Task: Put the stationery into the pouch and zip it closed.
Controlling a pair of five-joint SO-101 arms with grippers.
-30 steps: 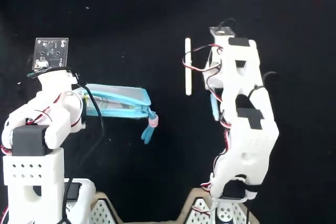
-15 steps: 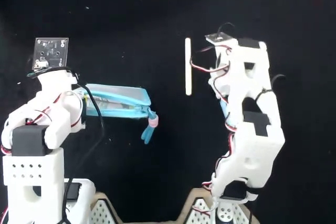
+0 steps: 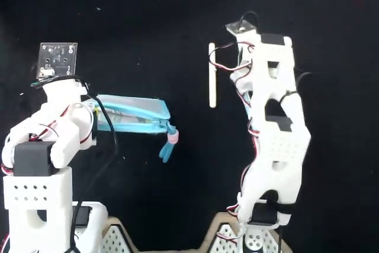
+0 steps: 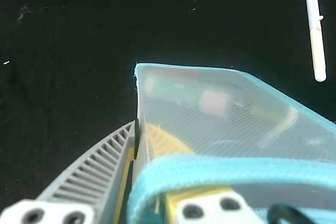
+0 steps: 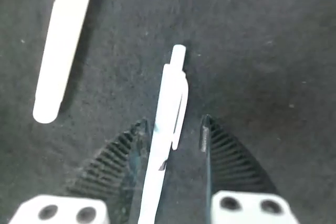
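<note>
My left gripper is shut on one end of a mesh pouch with blue trim, which is held above the black table. Several stationery pieces show through the mesh. The pouch's pink and blue zipper pull hangs off the end facing the right arm. My right gripper is open and low over the table, one finger on each side of a white clip pen. A second white pen lies loose just beside it, also seen as a white pen and a far-off white pen.
The black table is bare behind the pouch. The right arm stretches from the front edge toward the back, partly covering the pen under it. Both arm bases stand at the front edge.
The right arm swung slightly right, then came back left and reached farther toward the back. The bluish pen part seen beneath it before is now partly covered. Left arm and pouch stayed still.
</note>
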